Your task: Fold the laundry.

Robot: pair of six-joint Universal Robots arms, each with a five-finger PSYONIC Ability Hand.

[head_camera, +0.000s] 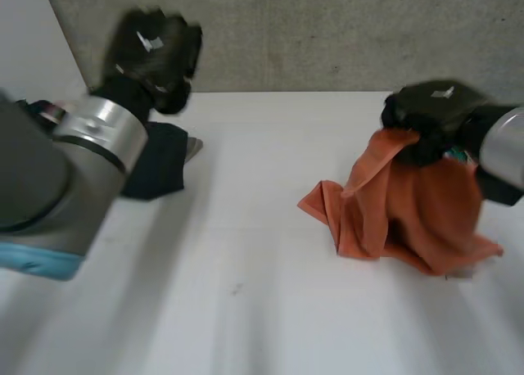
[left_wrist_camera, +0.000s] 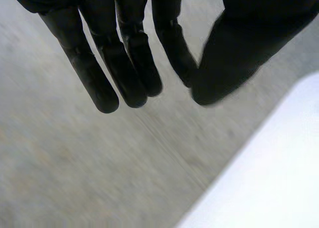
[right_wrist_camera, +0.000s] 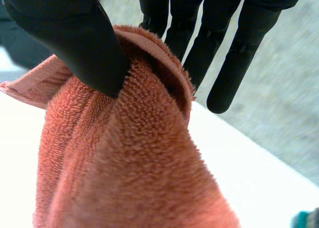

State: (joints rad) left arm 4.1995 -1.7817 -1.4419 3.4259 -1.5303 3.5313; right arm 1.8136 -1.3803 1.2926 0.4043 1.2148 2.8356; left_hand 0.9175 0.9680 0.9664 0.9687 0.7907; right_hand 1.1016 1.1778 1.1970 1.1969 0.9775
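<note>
An orange terry towel (head_camera: 401, 207) hangs bunched at the right of the white table (head_camera: 246, 252), its lower folds resting on the surface. My right hand (head_camera: 430, 113) holds it up by its top edge. In the right wrist view the thumb (right_wrist_camera: 75, 39) presses the towel (right_wrist_camera: 134, 173) against the fingers behind it. My left hand (head_camera: 151, 56) is raised high at the back left, near the wall, well away from the towel. In the left wrist view the left hand (left_wrist_camera: 124, 54) shows straight fingers with nothing between them and the thumb.
A dark folded cloth (head_camera: 160, 158) lies at the back left of the table, partly behind my left forearm. A grey concrete wall (head_camera: 327, 31) runs along the table's far edge. Something teal (head_camera: 458, 154) peeks out behind the right hand.
</note>
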